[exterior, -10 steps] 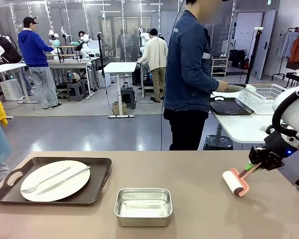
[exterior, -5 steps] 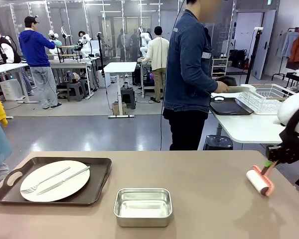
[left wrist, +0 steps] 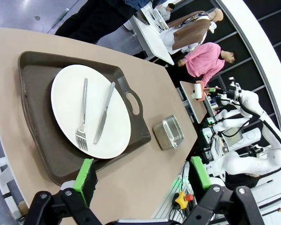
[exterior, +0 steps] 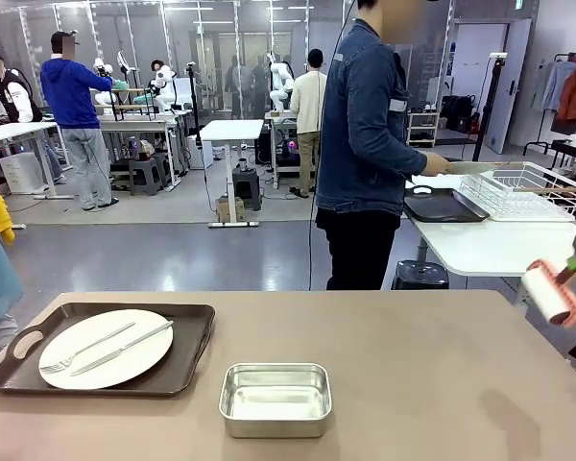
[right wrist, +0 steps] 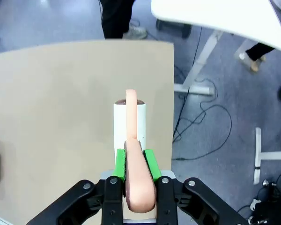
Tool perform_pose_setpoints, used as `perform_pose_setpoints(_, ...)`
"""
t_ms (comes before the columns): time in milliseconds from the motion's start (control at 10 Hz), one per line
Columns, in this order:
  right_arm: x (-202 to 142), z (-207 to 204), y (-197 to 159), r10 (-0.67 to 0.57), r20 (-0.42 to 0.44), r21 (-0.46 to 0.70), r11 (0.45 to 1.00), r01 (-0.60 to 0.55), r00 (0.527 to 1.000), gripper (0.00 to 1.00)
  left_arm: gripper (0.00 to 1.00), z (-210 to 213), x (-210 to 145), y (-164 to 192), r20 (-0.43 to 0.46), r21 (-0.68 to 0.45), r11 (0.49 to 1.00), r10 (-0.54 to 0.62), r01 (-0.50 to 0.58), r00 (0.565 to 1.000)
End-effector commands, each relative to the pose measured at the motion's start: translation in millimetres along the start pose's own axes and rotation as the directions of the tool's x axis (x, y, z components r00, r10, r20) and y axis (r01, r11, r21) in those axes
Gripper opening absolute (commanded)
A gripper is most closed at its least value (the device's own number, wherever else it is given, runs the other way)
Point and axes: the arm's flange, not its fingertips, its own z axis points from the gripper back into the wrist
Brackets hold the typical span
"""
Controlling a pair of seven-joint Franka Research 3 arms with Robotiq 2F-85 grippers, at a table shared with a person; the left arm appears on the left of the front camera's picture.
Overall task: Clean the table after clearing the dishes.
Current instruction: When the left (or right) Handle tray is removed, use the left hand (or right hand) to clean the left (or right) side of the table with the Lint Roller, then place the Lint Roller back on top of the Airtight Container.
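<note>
The beige table (exterior: pixel 413 375) carries a dark brown tray (exterior: pixel 187 360) at its left. On that tray lies a white plate (exterior: pixel 106 348) with a fork and a knife across it. My left gripper (left wrist: pixel 143 176) hangs open off to the side of the tray, and the plate (left wrist: pixel 91 110) sits just beyond its green pads (left wrist: pixel 85 173). My right gripper (right wrist: pixel 134 164) is shut on the pink handle of a white lint roller (right wrist: pixel 129 121). The roller (exterior: pixel 547 291) hovers over the table's right edge, lifted off the surface.
A small square steel pan (exterior: pixel 276 397) stands at the front middle of the table. Behind it, a person in a denim jacket (exterior: pixel 365 134) faces a white table (exterior: pixel 470 245), which holds a wire rack (exterior: pixel 518 190) and a dark tray (exterior: pixel 442 206).
My right arm has carried the roller rightward and upward, from the table's right part to over its right edge. The tray, plate and pan have not moved.
</note>
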Motion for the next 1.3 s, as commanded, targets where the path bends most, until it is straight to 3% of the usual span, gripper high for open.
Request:
perform_pose_setpoints(0,-8,11,3,0.015,0.013,0.039,0.999,-0.015,1.000,0.21,1.00,3,-1,-2,-0.002,0.003,1.000,-0.002,0.002,1.000)
perform_pose_setpoints(100,-13,9,2,0.022,-0.013,0.064,0.998,-0.021,1.000,0.21,1.00,3,-1,-2,-0.002,0.003,1.000,-0.002,0.002,1.000)
perform_pose_setpoints(200,0,18,1,0.002,0.025,0.017,1.000,-0.003,1.000,0.21,1.00,3,-1,-2,-0.002,0.003,1.000,-0.002,0.002,1.000)
perform_pose_setpoints(1200,0,18,1,0.002,0.025,0.017,1.000,-0.003,1.000,0.21,1.00,3,-1,-2,-0.002,0.003,1.000,-0.002,0.002,1.000)
